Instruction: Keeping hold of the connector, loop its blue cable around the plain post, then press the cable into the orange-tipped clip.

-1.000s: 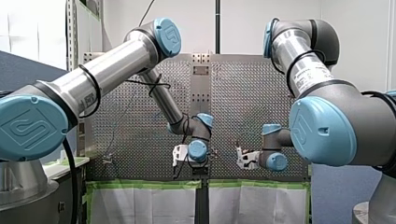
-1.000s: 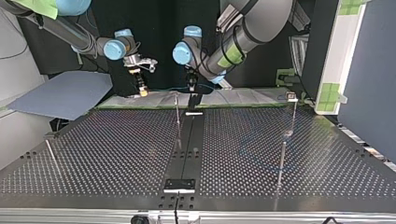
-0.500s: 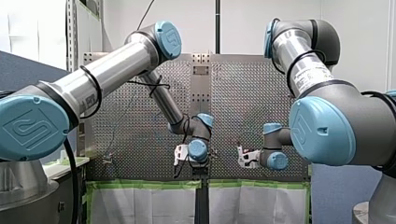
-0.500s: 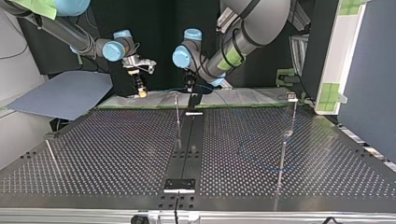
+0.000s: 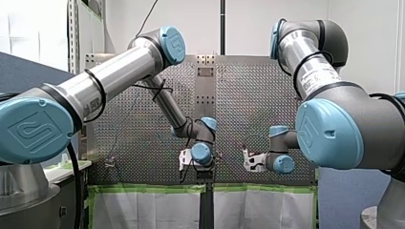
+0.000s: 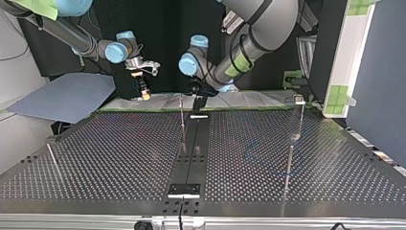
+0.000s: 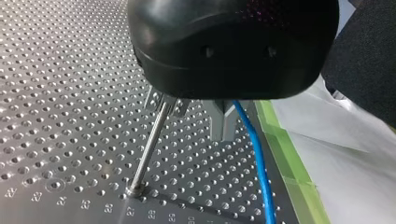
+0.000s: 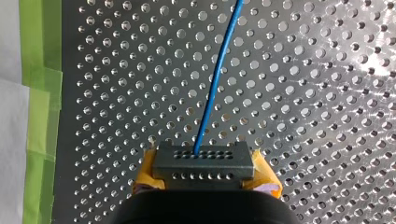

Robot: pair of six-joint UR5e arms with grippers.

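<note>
My right gripper is pinching the dark grey rectangular multi-hole connector between its yellow pads. It holds it low over the perforated metal table, near the green tape strip along the edge, and the thin blue cable runs from the connector straight ahead across the holes. My left gripper, black with metal fingers, has its fingers close together; the thin plain metal post rises apart from them, and the cable comes from between the fingers.
</note>
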